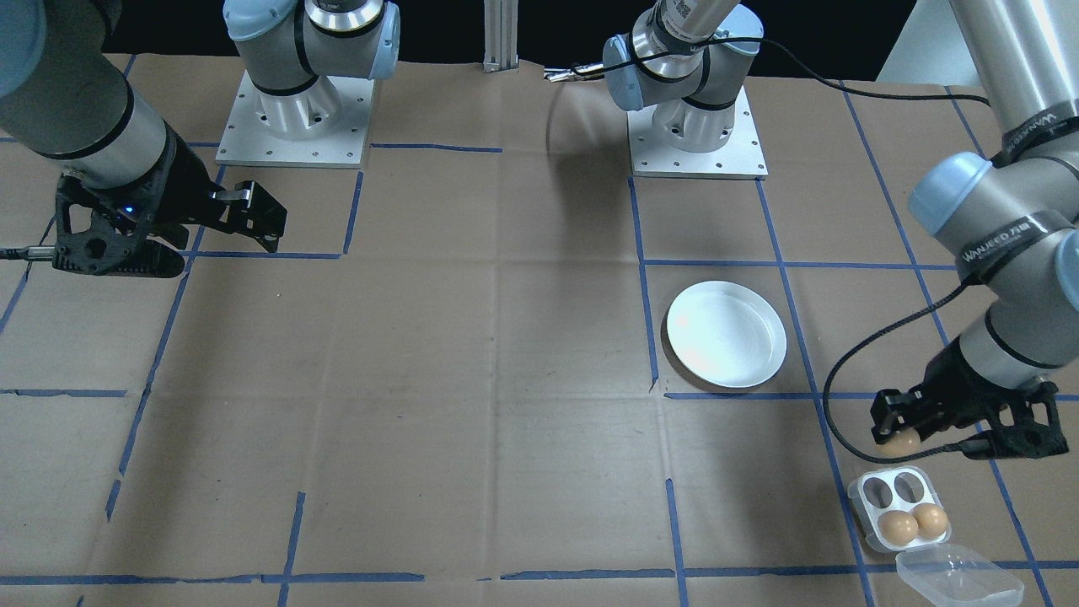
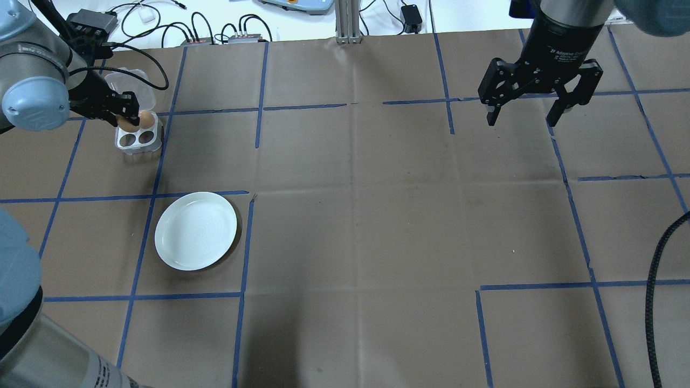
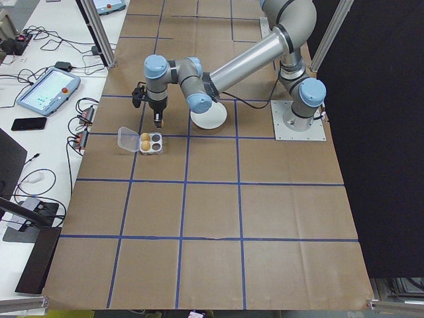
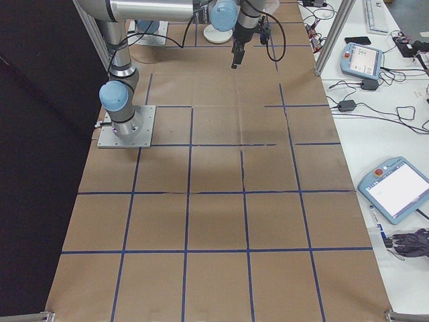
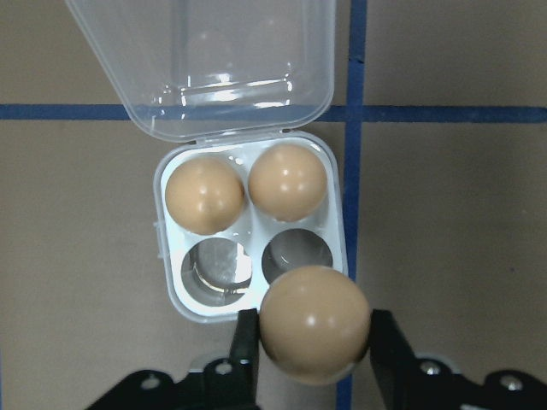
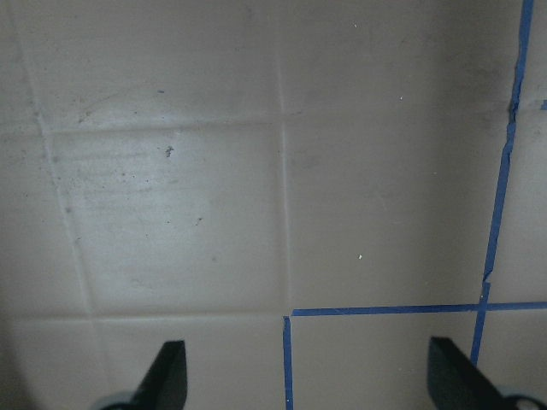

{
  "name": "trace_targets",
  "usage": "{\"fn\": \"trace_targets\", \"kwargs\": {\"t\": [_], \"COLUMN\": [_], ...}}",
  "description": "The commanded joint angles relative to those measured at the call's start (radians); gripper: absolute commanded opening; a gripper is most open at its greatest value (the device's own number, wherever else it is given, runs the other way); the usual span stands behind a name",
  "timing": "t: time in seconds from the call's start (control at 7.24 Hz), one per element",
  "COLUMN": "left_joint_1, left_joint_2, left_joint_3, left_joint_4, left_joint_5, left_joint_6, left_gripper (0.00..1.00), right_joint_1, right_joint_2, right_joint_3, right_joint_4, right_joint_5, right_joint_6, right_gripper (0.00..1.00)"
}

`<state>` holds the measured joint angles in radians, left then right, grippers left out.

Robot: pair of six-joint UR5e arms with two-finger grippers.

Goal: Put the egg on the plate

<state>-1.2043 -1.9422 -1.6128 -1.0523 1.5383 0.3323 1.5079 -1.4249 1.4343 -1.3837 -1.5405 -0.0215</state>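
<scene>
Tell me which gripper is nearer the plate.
Left. The left gripper holds an egg over the egg tray, just beyond the plate; the right gripper hangs open far across the table.

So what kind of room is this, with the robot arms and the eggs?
Probably a robot lab. Two robot arms are bolted to a table covered in brown paper with blue tape squares. Control tablets and tangled cables lie beside it. The left gripper holds an egg.
</scene>
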Motion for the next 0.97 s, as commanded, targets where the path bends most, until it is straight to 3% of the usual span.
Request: {"fn": "trace_targets", "kwargs": {"t": [0.0, 0.14, 0.41, 0.55, 0.69, 0.83], "left_joint_1": [-0.113, -0.165, -0.170, -0.169, -0.167, -0.167], "left_joint_2": [0.128, 0.175, 0.245, 0.220, 0.220, 0.213], "left_joint_3": [-0.151, -0.255, -0.482, -0.542, -0.552, -0.552], "left_joint_4": [-0.020, -0.020, 0.070, 0.162, 0.178, 0.175], "left_joint_5": [0.006, 0.008, 0.003, 0.005, 0.008, 0.008], "left_joint_6": [-0.144, -0.195, -0.193, -0.191, -0.190, -0.188], "left_gripper": [0.25, 0.25, 0.25, 0.26, 0.29, 0.55], "right_joint_1": [0.000, 0.000, 0.000, 0.000, 0.000, 0.000], "right_joint_2": [0.001, 0.001, 0.000, 0.000, 0.001, 0.000], "right_joint_3": [0.000, 0.000, 0.000, 0.000, 0.000, 0.000], "right_joint_4": [0.000, 0.000, 0.000, 0.000, 0.000, 0.000], "right_joint_5": [0.000, -0.001, 0.000, 0.000, -0.001, 0.000], "right_joint_6": [0.000, 0.000, 0.000, 0.000, 0.000, 0.000], "right_gripper": [1.00, 1.00, 1.00, 1.00, 1.00, 1.00]}}
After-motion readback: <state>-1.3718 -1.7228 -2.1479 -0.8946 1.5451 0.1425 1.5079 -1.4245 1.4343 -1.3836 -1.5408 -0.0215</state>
